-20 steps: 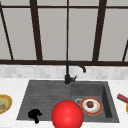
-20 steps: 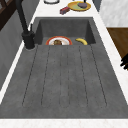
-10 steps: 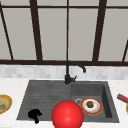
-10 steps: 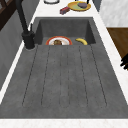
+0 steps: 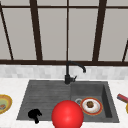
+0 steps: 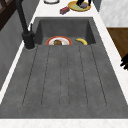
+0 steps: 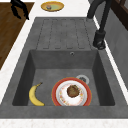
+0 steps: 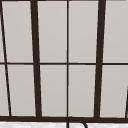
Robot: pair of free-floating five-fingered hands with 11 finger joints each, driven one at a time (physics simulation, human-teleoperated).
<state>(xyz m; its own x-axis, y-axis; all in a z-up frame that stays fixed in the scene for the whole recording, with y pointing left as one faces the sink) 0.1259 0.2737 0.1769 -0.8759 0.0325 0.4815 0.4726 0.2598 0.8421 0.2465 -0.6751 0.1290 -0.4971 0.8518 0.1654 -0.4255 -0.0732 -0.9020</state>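
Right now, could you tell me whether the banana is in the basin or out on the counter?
In the basin: the banana lies on the basin floor, left of the plate.

Plate nearest my left hand (image 5: 35, 115): yellow plate (image 5: 9, 99) with a greenish middle, flat and upright on the white counter, just left of the grooved draining side. A small brownish bit of food lies in it. From the right side it sits at the far end of the counter, past the grooves, well apart from that hand.

Plate under my right hand (image 6: 81, 2): second yellow plate (image 6: 72, 6), greenish middle, flat on the counter at the far right end, beyond the basin. A dull purple-grey lump (image 6: 84, 5) lies on it. A pink-red block (image 6: 64, 10) lies just beside its rim, on the basin side; can't tell if they touch.
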